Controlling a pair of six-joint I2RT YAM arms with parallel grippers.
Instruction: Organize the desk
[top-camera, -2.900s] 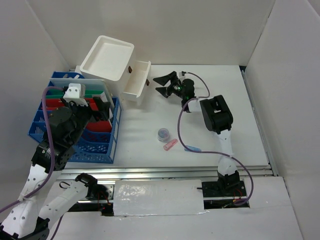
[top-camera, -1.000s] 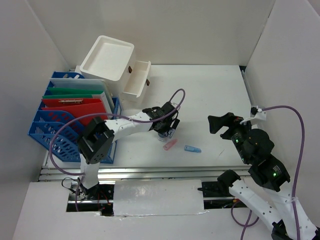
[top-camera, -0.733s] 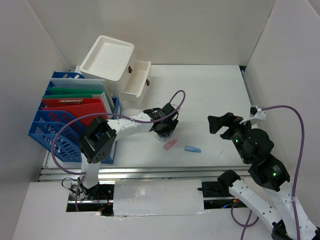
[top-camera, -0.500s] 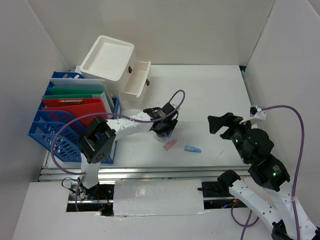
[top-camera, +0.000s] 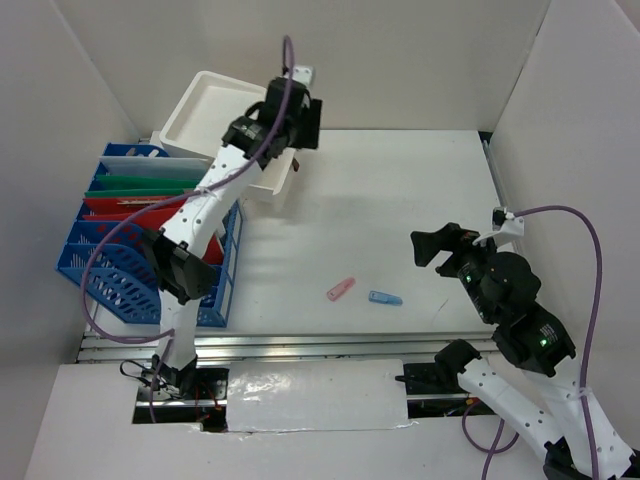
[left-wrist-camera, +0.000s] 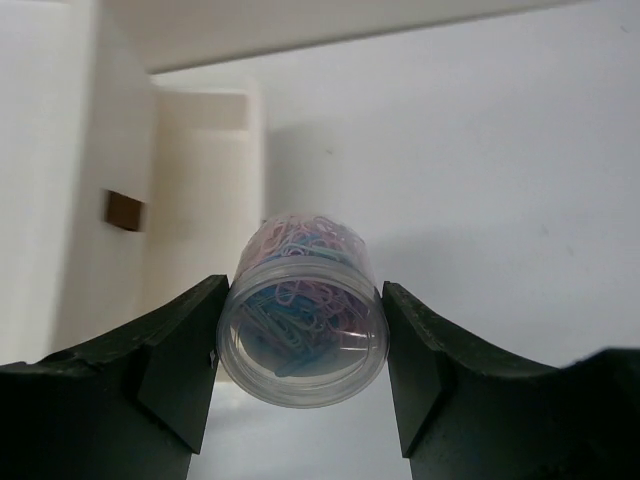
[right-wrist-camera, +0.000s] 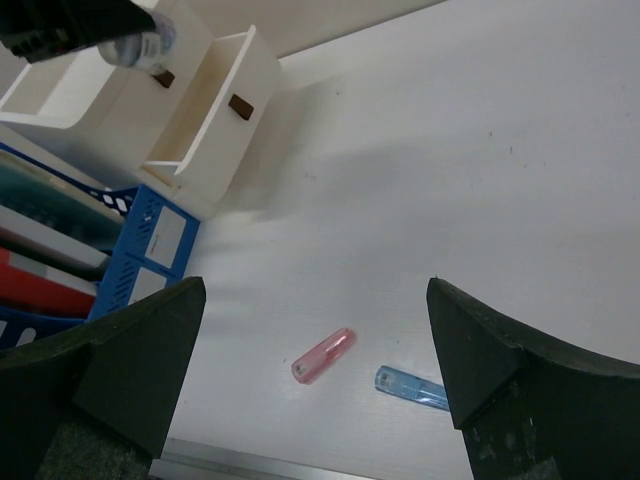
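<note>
My left gripper (left-wrist-camera: 303, 335) is shut on a clear round jar of coloured paper clips (left-wrist-camera: 303, 310) and holds it in the air over the white open drawer (left-wrist-camera: 200, 200). In the top view the left gripper (top-camera: 285, 130) is at the back left, above the drawer (top-camera: 272, 168). The white desk (top-camera: 420, 190) bears a pink capped piece (top-camera: 341, 290) and a blue capped piece (top-camera: 384, 298) near its front rail (top-camera: 330, 340). My right gripper (top-camera: 436, 246) is open and empty, raised over the desk's right half. In its wrist view the pink piece (right-wrist-camera: 324, 355) and blue piece (right-wrist-camera: 410, 387) lie between its fingers.
A white open-top box (top-camera: 215, 115) with brown knobs stands at the back left, the drawer pulled out of it. A blue file rack (top-camera: 150, 265) with red, green and white folders fills the left edge. White walls surround the desk.
My left gripper closed on the paper clip jar in the middle of the desk, lifted it and carried it back and left over the open drawer. The right arm rose and moved back to the right.
</note>
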